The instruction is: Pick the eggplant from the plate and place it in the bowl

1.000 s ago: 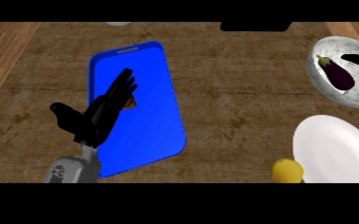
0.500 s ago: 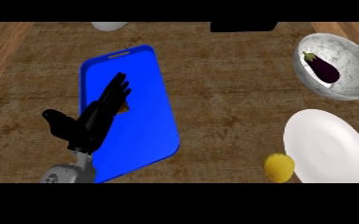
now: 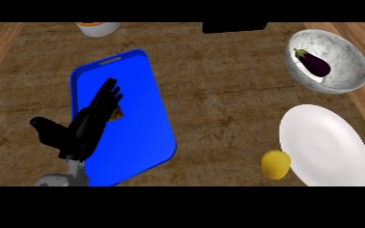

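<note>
A dark purple eggplant (image 3: 314, 63) lies inside the speckled grey bowl (image 3: 343, 79) at the upper right. Below the bowl a white plate (image 3: 321, 145) sits at the right edge with nothing on it. My left hand (image 3: 82, 128) hovers at the lower left over a blue cutting board (image 3: 139, 125), its fingers straight and its thumb spread to the left. It holds nothing and is far from the bowl. My right hand does not show.
A yellow lemon (image 3: 275, 164) rests by the plate's lower left rim. A small orange-brown item (image 3: 118, 116) peeks out from under my left hand's fingers. A white cup (image 3: 98, 27) and a black object (image 3: 234, 27) sit along the far edge.
Everything on the counter has slid leftward in the view, bringing the bowl and plate further into sight. My left hand keeps its open pose.
</note>
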### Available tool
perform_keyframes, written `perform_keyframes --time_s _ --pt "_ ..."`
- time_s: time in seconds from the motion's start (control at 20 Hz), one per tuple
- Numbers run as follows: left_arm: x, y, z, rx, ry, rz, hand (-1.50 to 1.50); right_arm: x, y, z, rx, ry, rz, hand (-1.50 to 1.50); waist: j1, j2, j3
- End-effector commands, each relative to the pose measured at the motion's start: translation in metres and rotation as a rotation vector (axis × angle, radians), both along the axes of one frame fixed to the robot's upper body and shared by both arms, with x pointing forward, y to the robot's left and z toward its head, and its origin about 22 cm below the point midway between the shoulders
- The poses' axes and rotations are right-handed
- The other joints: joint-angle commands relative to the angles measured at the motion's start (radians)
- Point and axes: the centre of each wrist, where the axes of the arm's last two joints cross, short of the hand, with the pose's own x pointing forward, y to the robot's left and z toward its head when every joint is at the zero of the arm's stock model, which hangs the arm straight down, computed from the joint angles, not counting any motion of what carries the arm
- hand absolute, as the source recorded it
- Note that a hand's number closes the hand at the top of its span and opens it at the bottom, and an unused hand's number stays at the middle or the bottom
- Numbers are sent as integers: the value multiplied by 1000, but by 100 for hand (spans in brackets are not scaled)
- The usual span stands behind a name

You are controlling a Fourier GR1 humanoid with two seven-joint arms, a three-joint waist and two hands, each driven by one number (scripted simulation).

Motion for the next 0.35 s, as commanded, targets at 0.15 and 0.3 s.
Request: perform_keyframes --time_s 0.15,0.3 --pt "-10 9 -2 -1 2 27 0 -120 9 -49 71 -16 175 150 -28 -2 2" --pt "-9 4 -1 -12 -2 32 0 -151 28 -66 81 105 247 150 -33 -1 4"
